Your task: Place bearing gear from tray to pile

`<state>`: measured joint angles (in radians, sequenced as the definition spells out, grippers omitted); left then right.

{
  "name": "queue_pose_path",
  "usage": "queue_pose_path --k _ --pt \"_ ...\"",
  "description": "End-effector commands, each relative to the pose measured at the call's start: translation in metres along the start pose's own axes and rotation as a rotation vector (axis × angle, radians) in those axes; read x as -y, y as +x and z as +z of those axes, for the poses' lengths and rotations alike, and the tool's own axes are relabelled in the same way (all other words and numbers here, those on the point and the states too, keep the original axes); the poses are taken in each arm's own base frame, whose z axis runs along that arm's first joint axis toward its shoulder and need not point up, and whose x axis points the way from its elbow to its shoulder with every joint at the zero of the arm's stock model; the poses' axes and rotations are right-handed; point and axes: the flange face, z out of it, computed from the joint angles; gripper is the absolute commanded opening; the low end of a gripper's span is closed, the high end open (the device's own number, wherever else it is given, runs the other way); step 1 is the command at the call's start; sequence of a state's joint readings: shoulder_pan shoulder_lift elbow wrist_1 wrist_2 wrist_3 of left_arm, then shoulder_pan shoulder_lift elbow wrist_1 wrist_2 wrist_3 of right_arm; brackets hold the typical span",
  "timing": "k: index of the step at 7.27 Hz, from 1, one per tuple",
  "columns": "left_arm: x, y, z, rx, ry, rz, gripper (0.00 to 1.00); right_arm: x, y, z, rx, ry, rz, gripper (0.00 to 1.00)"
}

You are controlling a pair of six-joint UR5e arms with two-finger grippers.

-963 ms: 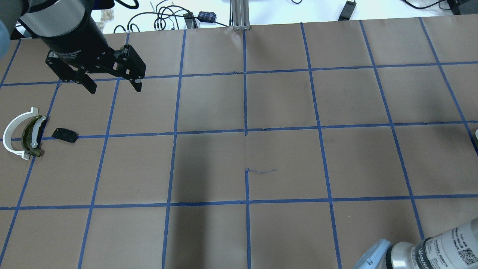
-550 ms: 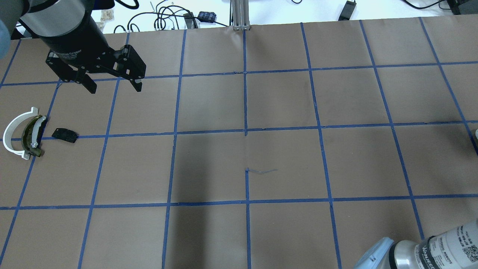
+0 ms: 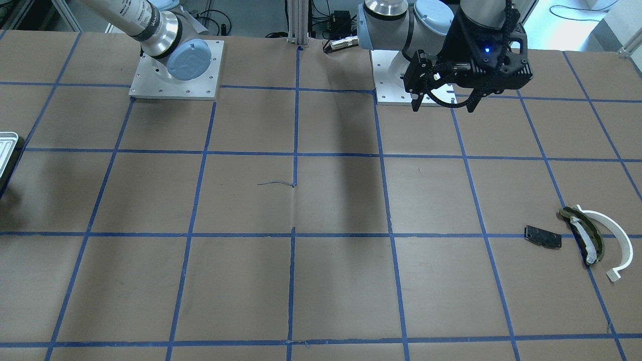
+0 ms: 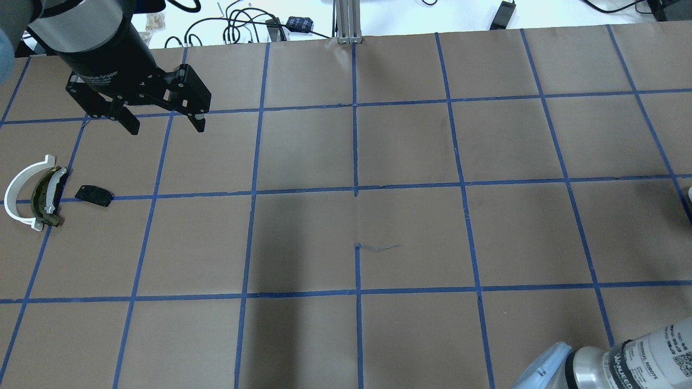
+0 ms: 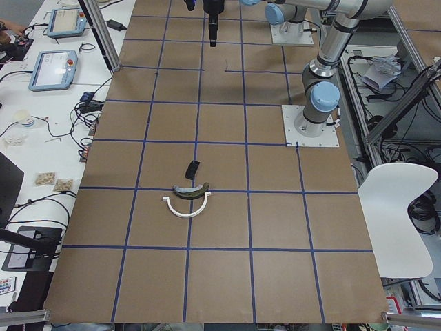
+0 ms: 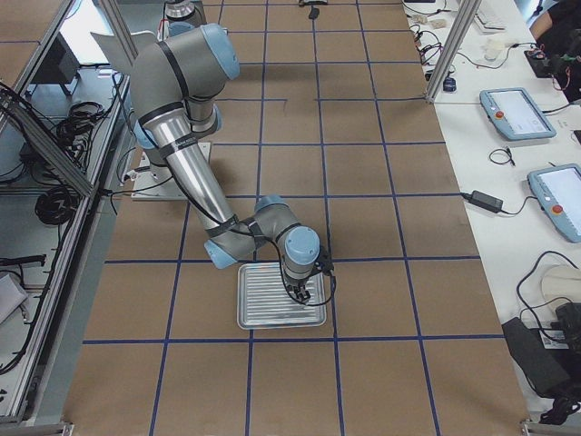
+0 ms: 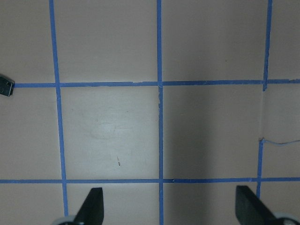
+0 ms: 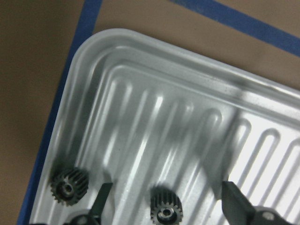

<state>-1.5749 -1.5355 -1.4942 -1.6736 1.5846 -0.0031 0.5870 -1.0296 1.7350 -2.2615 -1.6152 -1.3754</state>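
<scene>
Right wrist-mounted view: only here do I see the bearing gear (image 8: 165, 207), small, dark and toothed, lying on the tray (image 8: 140, 51) floor; a second gear (image 8: 69, 186) sits near the tray's corner.
Right gripper (image 8: 166, 190): fingers spread wide to either side of the bearing gear, not pinching it.
Exterior right view: shows me the whole tray with the right arm (image 6: 182, 154) bent down over it; the gears are too small to make out.
Left gripper (image 4: 166, 128): spread apart, holding nothing, above bare paper (image 4: 405, 146).
Pile (image 4: 46, 197): white arc (image 4: 8, 199), olive piece (image 4: 39, 202) and black plate (image 4: 94, 195), well apart from the tray.
</scene>
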Motion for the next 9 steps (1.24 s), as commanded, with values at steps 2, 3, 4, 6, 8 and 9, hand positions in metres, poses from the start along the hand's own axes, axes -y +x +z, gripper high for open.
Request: queue_pose_path --k 2,3,4,6,8,9 --pt "-0.0001 0.0002 0.0000 0.000 0.000 0.000 1.00 -0.0011 0.0010 -0.0015 -0.005 -0.005 -0.006 0.48" --pt "-0.0001 0.0002 0.0000 0.000 0.000 0.000 1.00 -0.0017 0.0005 -0.0018 -0.006 -0.010 -0.007 0.48" --pt "-0.0001 0.0002 0.0000 0.000 0.000 0.000 1.00 -0.0018 0.0006 -0.0018 -0.006 -0.011 -0.009 0.47" --pt "-0.0001 0.0004 0.0000 -0.002 0.000 0.000 1.00 -0.0020 0.0019 -0.0043 -0.010 -0.014 -0.008 0.41" --pt "-0.0001 0.0002 0.0000 0.000 0.000 0.000 1.00 -0.0030 0.0029 -0.0051 -0.008 -0.016 -0.007 0.29" --pt "0.0000 0.0002 -0.0008 0.000 0.002 0.000 1.00 -0.0029 0.0021 -0.0084 -0.011 -0.021 -0.007 0.25"
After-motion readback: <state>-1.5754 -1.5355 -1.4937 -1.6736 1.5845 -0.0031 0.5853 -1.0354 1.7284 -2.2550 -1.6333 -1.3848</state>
